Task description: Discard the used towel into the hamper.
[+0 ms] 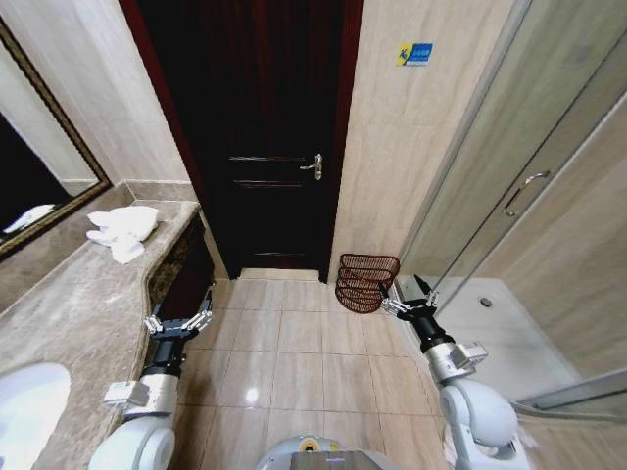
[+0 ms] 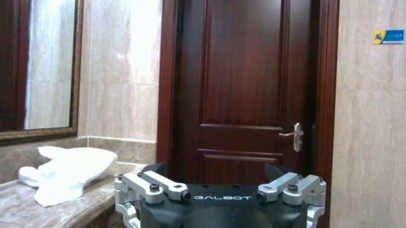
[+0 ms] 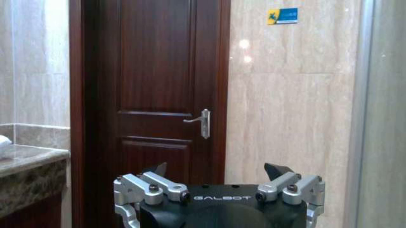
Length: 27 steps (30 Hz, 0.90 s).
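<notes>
White towel (image 1: 122, 231): far left on marble surface (image 1: 69, 304)
hamper (image 1: 366, 282): floor, far right, by door
left hand (image 1: 178, 320): fingers apart, empty
right hand (image 1: 411, 300): fingers apart, empty, near hamper

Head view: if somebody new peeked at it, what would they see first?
Probably the dark door straight ahead, shut between pale tiled walls. Next, the crumpled white towel on the marble counter to the robot's left, and the hamper on the floor by the wall right of the door. Both hands hang low and open over the floor: the left hand by the counter, the right hand beside the hamper.
</notes>
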Tool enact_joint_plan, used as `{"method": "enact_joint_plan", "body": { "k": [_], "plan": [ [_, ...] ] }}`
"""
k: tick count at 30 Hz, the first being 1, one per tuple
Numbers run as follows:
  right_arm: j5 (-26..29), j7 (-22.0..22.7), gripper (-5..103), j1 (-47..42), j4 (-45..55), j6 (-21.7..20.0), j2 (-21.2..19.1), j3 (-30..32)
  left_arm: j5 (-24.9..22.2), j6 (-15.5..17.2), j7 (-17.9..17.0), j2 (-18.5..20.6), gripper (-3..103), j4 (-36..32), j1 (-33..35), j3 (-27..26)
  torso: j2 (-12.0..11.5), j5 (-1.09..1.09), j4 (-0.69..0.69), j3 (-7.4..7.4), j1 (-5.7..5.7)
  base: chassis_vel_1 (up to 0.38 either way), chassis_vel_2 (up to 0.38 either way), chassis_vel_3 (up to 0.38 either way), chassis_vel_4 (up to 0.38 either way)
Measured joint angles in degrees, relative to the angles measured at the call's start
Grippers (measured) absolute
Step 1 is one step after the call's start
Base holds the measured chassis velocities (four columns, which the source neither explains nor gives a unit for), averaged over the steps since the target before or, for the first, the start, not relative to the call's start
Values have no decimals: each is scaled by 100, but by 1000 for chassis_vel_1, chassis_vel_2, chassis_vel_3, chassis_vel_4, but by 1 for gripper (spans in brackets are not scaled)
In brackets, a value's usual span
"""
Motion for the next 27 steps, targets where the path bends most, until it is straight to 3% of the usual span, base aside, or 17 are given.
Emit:
{"method": "enact_joint_plan", "body": {
  "k": [14, 27],
  "plan": [
    [16, -19, 100, 40, -29, -19, 46, -4, 97, -228, 11, 3, 100, 132, 2, -27, 0, 0, 4, 0, 0, 68, 62, 59, 64],
    [65, -26, 100, -5, -37, 1, 47, 65, 458, -168, 109, -15, 100, 112, 16, -45, 0, 0, 0, 0, 0, 11, 9, 7, 10]
  ]
}}
